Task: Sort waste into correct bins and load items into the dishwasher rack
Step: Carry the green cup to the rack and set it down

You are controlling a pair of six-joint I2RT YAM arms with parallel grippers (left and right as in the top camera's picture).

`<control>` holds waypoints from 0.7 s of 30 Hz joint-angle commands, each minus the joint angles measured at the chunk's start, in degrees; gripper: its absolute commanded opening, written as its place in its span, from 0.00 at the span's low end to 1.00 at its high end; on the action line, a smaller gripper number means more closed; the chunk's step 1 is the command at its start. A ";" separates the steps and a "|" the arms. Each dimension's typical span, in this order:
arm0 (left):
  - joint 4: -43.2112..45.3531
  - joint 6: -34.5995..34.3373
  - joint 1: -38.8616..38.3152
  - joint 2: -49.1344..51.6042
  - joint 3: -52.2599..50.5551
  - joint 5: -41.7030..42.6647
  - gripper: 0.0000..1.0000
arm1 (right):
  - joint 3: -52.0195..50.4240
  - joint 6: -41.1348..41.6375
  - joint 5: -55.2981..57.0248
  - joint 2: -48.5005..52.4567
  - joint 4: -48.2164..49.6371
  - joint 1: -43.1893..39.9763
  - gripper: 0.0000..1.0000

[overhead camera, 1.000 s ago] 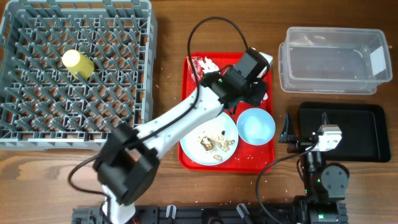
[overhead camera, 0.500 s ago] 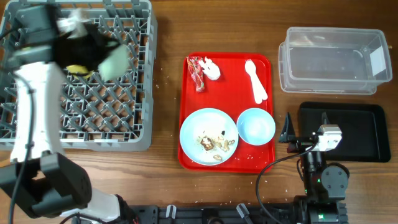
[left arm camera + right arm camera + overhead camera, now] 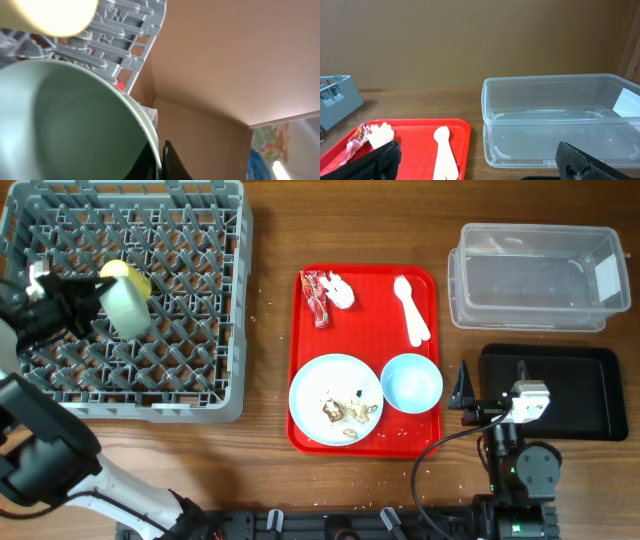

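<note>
Left arm has swung from the red tray (image 3: 365, 275) across to the dishwasher rack (image 3: 200, 405), carrying the pale green bowl (image 3: 126, 309) with it. Left gripper (image 3: 92, 304) is clamped narrow on the bowl rim, and the bowl is tipped on its side over the rack's middle, just beside the yellow cup (image 3: 124, 274) lying among the pegs. On the red tray: wrapper (image 3: 317, 296) and tissue (image 3: 341, 291) at the top left, fork and spoon (image 3: 412, 308) at the top right, plate (image 3: 335, 385) with food scraps (image 3: 346, 412) at the bottom left, and light blue bowl (image 3: 411, 382) beside it. Right gripper (image 3: 465, 392) is spread wide and empty, sitting between the tray and the black tray (image 3: 575, 395). Clear tub (image 3: 535, 275) is at the far right, above the black tray.
</note>
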 commanded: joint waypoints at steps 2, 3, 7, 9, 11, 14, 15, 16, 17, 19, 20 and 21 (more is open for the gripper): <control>-0.28 1.84 2.21 1.88 -0.37 3.67 0.04 | -0.07 -0.52 0.57 -0.35 0.28 0.02 1.00; -0.31 1.84 2.73 1.88 -0.37 3.32 0.04 | -0.07 -0.50 0.57 -0.35 0.28 0.02 1.00; -3.43 1.81 6.14 1.88 -0.37 -7.52 0.04 | -0.07 -0.50 0.57 -0.35 0.28 0.02 1.00; -3.72 1.81 8.68 1.88 -0.37 -9.03 0.14 | -0.07 -0.52 0.57 -0.35 0.28 0.02 1.00; -3.74 1.84 10.60 1.86 -0.35 -10.38 0.27 | -0.07 -0.50 0.55 -0.35 0.28 0.02 1.00; -3.74 1.84 12.39 1.86 -0.35 -11.34 0.79 | -0.07 -0.52 0.55 -0.35 0.28 0.02 1.00; -3.72 1.84 12.92 1.75 -0.35 -12.22 0.80 | -0.07 -0.50 0.55 -0.35 0.28 0.02 1.00; -3.72 1.84 13.09 1.53 -0.35 -12.68 0.81 | -0.07 -0.50 0.55 -0.35 0.28 0.02 1.00; -3.72 1.81 13.09 1.09 -0.31 -13.42 0.80 | -0.07 -0.50 0.57 -0.35 0.28 0.02 1.00; -3.74 1.79 13.09 -0.13 0.44 -14.86 0.72 | -0.07 -0.52 0.55 -0.35 0.28 0.02 1.00; -3.80 1.66 13.09 -1.38 0.85 -16.26 0.68 | -0.07 -0.50 0.57 -0.35 0.28 0.02 1.00; -3.80 1.40 13.05 -3.85 0.90 -18.60 0.63 | -0.07 -0.52 0.55 -0.35 0.28 0.02 1.00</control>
